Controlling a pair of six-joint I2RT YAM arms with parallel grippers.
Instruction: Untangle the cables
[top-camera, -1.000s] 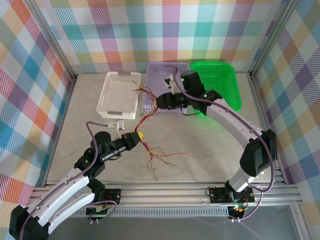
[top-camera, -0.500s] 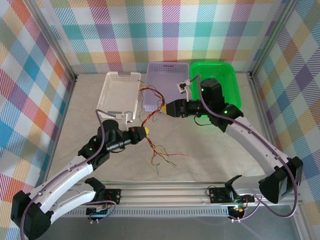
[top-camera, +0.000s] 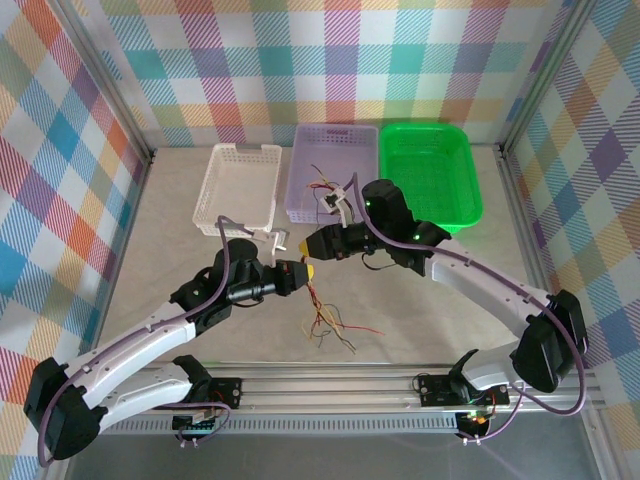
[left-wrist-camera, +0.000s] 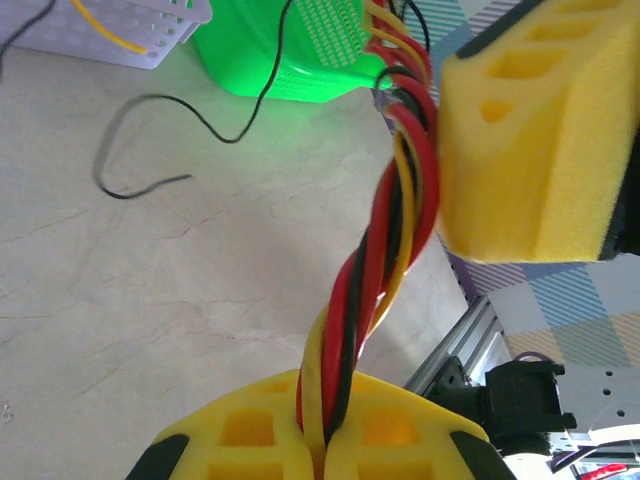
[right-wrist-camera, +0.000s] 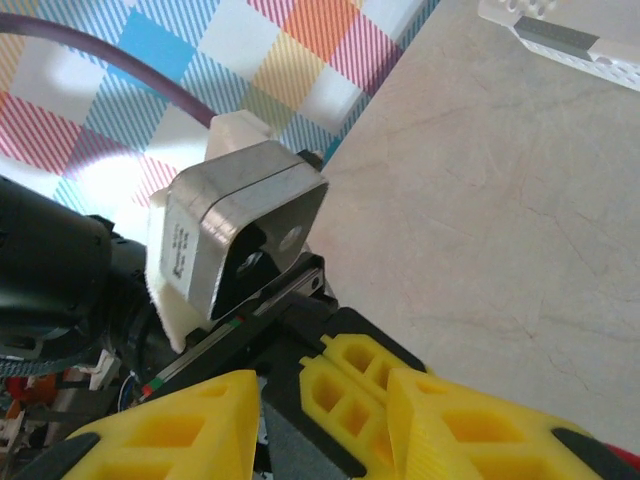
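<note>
Plaid walls close in a pale stone-look table (top-camera: 180, 250). At upper left of centre sits a white basket (top-camera: 205, 200). Below it the left gripper (top-camera: 305, 272) has its yellow pads pinched tight on the cables (top-camera: 325, 320), a twisted red, yellow and black bunch whose loose ends trail onto the table at lower centre. Just above, the right gripper (top-camera: 312, 243) has its fingers partly apart beside the bunch. Behind it stands a purple basket (top-camera: 300, 190) with a few wires in front of it, and a green basket (top-camera: 470, 190) sits at upper right.
</note>
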